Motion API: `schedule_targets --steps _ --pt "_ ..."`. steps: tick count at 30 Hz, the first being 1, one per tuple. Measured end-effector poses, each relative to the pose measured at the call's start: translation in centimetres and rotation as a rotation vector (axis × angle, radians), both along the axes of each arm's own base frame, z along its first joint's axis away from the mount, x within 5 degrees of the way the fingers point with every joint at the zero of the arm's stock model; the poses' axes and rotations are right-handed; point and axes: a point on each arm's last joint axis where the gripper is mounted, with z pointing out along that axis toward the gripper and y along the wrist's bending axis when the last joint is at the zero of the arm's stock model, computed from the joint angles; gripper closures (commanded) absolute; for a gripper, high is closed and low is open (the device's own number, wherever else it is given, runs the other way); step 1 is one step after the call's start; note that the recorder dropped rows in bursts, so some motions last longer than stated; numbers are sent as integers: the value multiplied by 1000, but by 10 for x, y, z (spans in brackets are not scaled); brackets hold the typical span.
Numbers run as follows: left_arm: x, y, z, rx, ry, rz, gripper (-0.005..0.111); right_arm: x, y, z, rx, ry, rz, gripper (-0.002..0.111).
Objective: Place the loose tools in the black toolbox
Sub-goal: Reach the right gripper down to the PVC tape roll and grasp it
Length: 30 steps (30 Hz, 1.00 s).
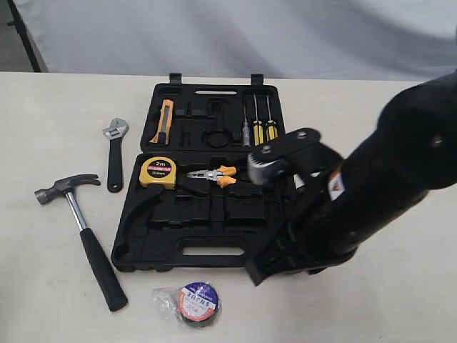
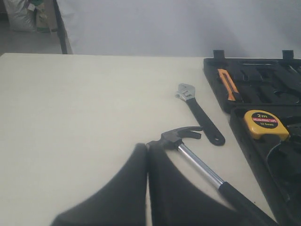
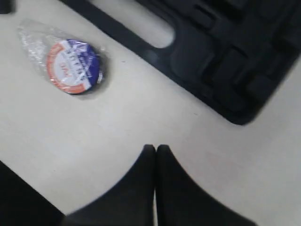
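Beige desk (image 1: 43, 300) carries the open black toolbox (image 1: 157, 257); tape roll (image 1: 198, 304) lies just outside its handle edge (hammer (image 1: 93, 250), wrench (image 1: 114, 153) beside it). Right end effector (image 3: 156, 149), clenched empty, should unclench, then straddle the roll.

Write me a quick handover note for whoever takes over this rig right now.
Left gripper: shut, empty, hammer just ahead of it.
Right gripper: shut, empty, tape roll nearby, untouched.
Hammer and wrench lie on the table beside the open toolbox; tape roll lies off its handle side.
Done: nothing packed yet.
Left: all three tools.
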Motion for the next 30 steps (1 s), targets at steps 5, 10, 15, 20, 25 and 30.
schedule_targets --steps 5,10,15,20,25,30 --pt "0 0 0 0 0 0 105 -2 43 -14 8 42 91 106" --pt "0 0 0 0 0 0 105 0 83 -19 12 46 178 69" --pt "0 0 0 0 0 0 105 5 108 -26 5 72 190 43" --pt "0 0 0 0 0 0 105 8 113 -41 -24 112 164 24" --pt "0 0 0 0 0 0 105 9 113 -45 -34 122 137 24" --pt "0 0 0 0 0 0 105 13 112 -56 -72 124 78 24"
